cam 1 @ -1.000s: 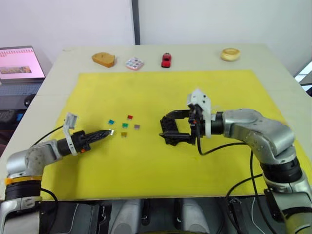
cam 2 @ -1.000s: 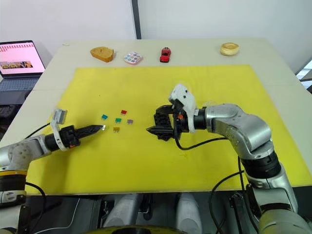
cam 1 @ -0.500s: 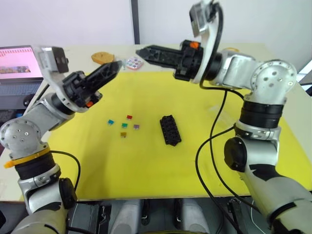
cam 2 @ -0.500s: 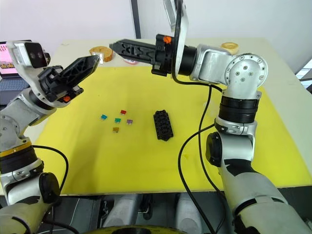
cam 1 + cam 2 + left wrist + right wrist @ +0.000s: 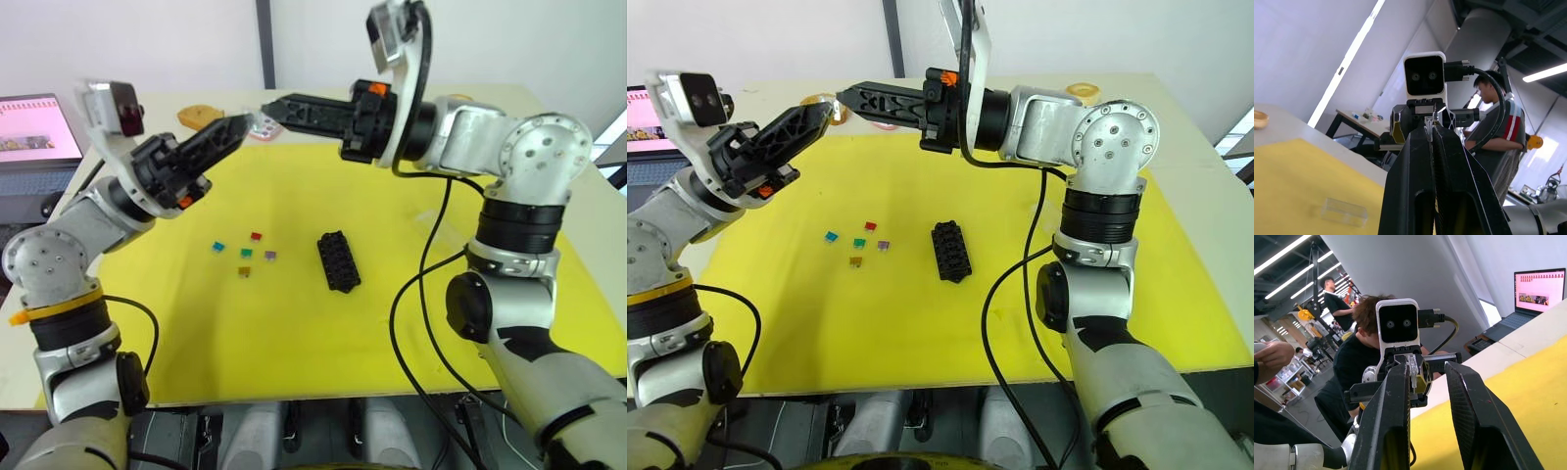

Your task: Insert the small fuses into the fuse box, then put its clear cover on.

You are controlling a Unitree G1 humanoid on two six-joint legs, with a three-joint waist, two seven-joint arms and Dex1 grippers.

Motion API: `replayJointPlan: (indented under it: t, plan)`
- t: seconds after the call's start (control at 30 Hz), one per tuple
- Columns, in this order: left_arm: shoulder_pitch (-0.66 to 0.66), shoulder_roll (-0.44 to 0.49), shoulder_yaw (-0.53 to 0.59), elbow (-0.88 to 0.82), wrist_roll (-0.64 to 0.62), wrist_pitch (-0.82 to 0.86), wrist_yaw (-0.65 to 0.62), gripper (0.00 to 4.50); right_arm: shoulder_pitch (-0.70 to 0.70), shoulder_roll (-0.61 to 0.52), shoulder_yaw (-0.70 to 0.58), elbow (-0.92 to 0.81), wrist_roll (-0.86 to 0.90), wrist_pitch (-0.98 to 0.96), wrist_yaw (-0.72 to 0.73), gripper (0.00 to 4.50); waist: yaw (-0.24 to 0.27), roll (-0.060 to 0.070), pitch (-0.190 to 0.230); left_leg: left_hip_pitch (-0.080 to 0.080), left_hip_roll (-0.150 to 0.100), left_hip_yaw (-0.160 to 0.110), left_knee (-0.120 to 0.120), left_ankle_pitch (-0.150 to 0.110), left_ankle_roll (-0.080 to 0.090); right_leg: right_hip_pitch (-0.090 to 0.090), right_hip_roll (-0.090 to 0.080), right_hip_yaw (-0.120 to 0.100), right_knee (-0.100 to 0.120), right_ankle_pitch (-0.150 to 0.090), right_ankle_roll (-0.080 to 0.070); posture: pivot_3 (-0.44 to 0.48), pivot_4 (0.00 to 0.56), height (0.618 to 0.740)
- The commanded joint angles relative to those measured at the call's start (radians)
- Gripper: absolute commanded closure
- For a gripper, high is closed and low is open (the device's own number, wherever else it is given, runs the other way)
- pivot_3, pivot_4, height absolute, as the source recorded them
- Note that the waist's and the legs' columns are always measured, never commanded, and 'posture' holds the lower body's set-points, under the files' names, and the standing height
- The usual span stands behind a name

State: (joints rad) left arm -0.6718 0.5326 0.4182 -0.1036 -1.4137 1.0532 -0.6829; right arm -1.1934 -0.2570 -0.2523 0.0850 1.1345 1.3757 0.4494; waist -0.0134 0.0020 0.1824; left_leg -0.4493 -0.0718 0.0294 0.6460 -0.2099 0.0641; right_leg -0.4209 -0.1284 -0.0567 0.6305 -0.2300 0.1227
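Note:
The black fuse box (image 5: 338, 261) lies flat in the middle of the yellow mat (image 5: 441, 304). Left of it lie small fuses: teal (image 5: 221, 246), red (image 5: 256, 236), green (image 5: 247, 252), purple (image 5: 269, 255) and amber (image 5: 246, 270). Both arms are raised high over the mat's far side, tips almost meeting. My left gripper (image 5: 240, 122) is shut on a tiny pale grey fuse (image 5: 1429, 131). Facing it, my right gripper (image 5: 269, 106) is open with a narrow gap and nothing between its fingers (image 5: 1400, 382). The clear cover (image 5: 1344, 212) rests on the mat.
A wooden piece (image 5: 199, 116) and a pale ring (image 5: 1083, 91) sit on the table's far edge beyond the mat. A laptop (image 5: 34, 127) stands off the table's left. People (image 5: 1352, 357) stand in the room around.
Both arms rose from near the mat to well above it. The right gripper let go of the fuse box, which stays on the mat, and its jaws narrowed. The left still pinches the grey fuse.

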Motion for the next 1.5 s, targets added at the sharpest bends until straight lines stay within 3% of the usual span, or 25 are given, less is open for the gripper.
replayJointPlan:
  t: [0.03,1.5]
  plan:
    - [-0.018,0.019,0.003,-0.004,-0.010,-0.023,-0.021,4.50,-0.015,-0.003,-0.016,-0.028,0.024,-0.016,-0.005,3.30,0.001,0.000,0.000,0.000,0.000,0.000,0.000,0.000,0.000,0.000,0.000,0.000,0.000,0.000,0.000,0.000,0.150,0.740]
    - [-0.044,0.025,-0.033,0.001,-0.012,-0.040,-0.010,4.50,-0.009,0.005,-0.007,-0.033,0.056,-0.010,-0.028,3.30,0.000,0.000,0.000,0.000,0.000,0.000,-0.001,-0.001,0.001,-0.004,-0.003,0.000,0.000,0.000,0.000,0.000,0.150,0.740]
